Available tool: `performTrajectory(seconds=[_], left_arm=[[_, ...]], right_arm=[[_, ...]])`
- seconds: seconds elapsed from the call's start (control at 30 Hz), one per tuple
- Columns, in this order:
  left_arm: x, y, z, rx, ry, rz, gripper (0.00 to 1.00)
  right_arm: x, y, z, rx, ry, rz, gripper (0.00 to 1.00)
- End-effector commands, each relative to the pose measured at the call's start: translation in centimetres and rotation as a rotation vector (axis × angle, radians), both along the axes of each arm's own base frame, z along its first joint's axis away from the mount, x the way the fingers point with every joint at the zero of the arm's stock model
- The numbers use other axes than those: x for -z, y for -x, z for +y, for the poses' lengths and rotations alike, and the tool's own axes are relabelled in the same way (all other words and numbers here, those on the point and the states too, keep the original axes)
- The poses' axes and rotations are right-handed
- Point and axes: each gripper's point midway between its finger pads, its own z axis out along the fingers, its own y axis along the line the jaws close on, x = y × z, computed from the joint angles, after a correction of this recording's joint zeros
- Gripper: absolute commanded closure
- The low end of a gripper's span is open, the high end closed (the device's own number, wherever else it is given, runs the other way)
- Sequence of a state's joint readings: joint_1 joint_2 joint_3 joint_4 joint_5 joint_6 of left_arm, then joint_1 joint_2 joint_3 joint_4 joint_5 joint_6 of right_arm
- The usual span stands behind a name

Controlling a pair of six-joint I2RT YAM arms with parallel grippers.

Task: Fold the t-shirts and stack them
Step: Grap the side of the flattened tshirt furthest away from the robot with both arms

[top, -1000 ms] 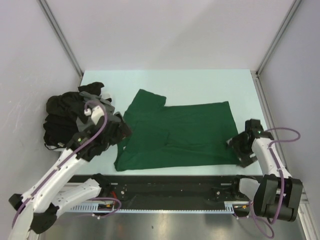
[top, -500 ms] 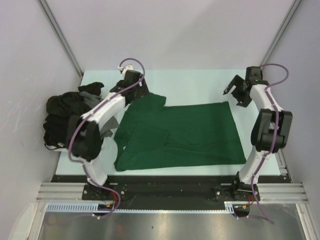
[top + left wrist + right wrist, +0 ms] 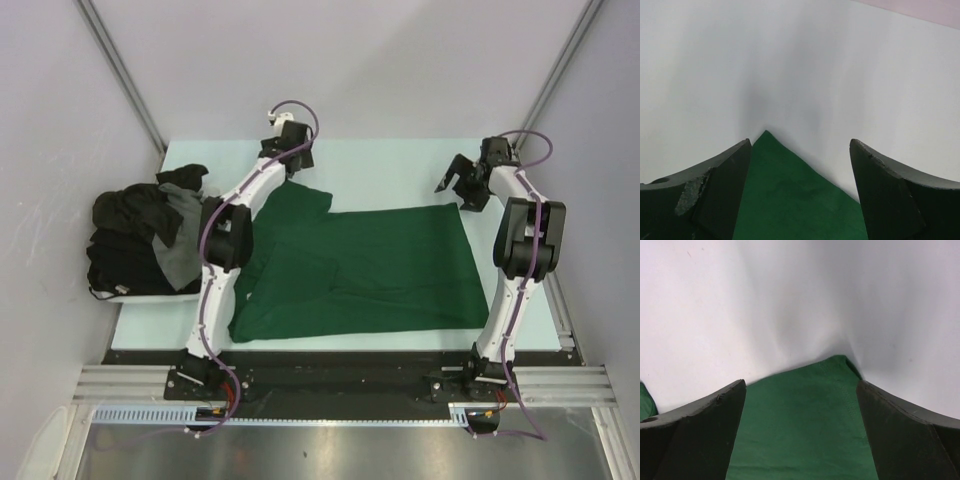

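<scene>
A dark green t-shirt [image 3: 350,270] lies spread flat on the pale table [image 3: 390,165]. My left gripper [image 3: 291,168] hangs open over its far left corner. In the left wrist view that pointed green corner [image 3: 790,200] lies between the fingers [image 3: 715,195] of the left gripper [image 3: 800,142], ungripped. My right gripper [image 3: 456,190] is open over the far right corner. In the right wrist view the hemmed green corner [image 3: 805,420] fills the gap of the right gripper [image 3: 801,383]. A heap of black and grey t-shirts [image 3: 140,245] lies at the left edge.
Slanted metal posts [image 3: 120,70] and pale walls close in the table at the back and sides. A rail with the arm bases [image 3: 330,385] runs along the near edge. Bare table shows beyond the green shirt.
Both arms have swung from the near side to the far side: the left from beside the dark heap to the far left corner, the right from the near right corner to the far right one.
</scene>
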State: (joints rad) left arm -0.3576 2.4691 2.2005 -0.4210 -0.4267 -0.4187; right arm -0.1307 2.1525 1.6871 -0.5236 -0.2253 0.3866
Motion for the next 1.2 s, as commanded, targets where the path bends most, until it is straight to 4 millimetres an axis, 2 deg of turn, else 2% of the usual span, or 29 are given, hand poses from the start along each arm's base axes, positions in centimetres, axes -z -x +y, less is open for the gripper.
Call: performTrajectory(seconds=[0.0,0.07,0.17,0.33,0.37,0.4,0.5,0.53,0.57,0.83,0.97,1.07,1.1,1.17], left_arm=[[-0.3,0.1,3.9,-0.149,0.039,0.035,0.14],[1.6,0.7,5.1,-0.214,0.097,0.093,0.15],[2.8,0.6,4.4,-0.197,0.138,0.116,0.16],[4.1,0.0,3.1,-0.166,0.184,0.143,0.2],[3.8,-0.1,2.7,-0.153,0.195,0.145,0.2],[4.6,0.0,2.6,-0.149,0.19,0.161,0.21],[5.0,0.2,2.3,-0.125,0.184,0.183,0.21],[5.8,0.7,2.6,-0.127,0.169,0.215,0.21],[5.6,0.7,2.5,-0.12,0.166,0.215,0.21],[6.8,2.7,2.7,-0.088,0.07,0.297,0.34],[6.8,2.5,2.7,-0.082,0.06,0.301,0.4],[6.9,2.4,2.7,-0.077,0.065,0.304,0.48],[6.9,2.3,2.6,-0.072,0.067,0.302,0.55],[6.8,2.0,2.8,-0.067,0.08,0.294,0.61]], right_arm=[[-3.2,-1.5,-1.9,0.016,0.042,-0.097,0.02],[-3.0,-1.4,-2.2,0.027,0.045,-0.092,0.02],[-2.7,-1.5,-2.0,0.025,0.034,-0.082,0.01],[-2.4,-1.5,-1.9,0.022,0.036,-0.068,0.02],[-2.4,-1.5,-1.9,0.021,0.039,-0.068,0.02],[-2.3,-1.5,-2.0,0.019,0.042,-0.067,0.01],[-2.3,-1.5,-2.1,0.021,0.042,-0.065,0.01],[-2.3,-1.4,-2.1,0.022,0.041,-0.064,0.01],[-2.2,-1.4,-2.1,0.021,0.04,-0.062,0.01],[-2.0,-1.4,-1.7,0.016,0.018,-0.059,0.01],[-2.1,-1.4,-1.7,0.014,0.014,-0.061,0.01],[-2.2,-1.2,-1.9,0.02,0.011,-0.063,0.01],[-2.1,-1.2,-2.1,0.026,0.01,-0.061,0.01],[-2.0,-1.2,-2.2,0.029,0.004,-0.058,0.01]])
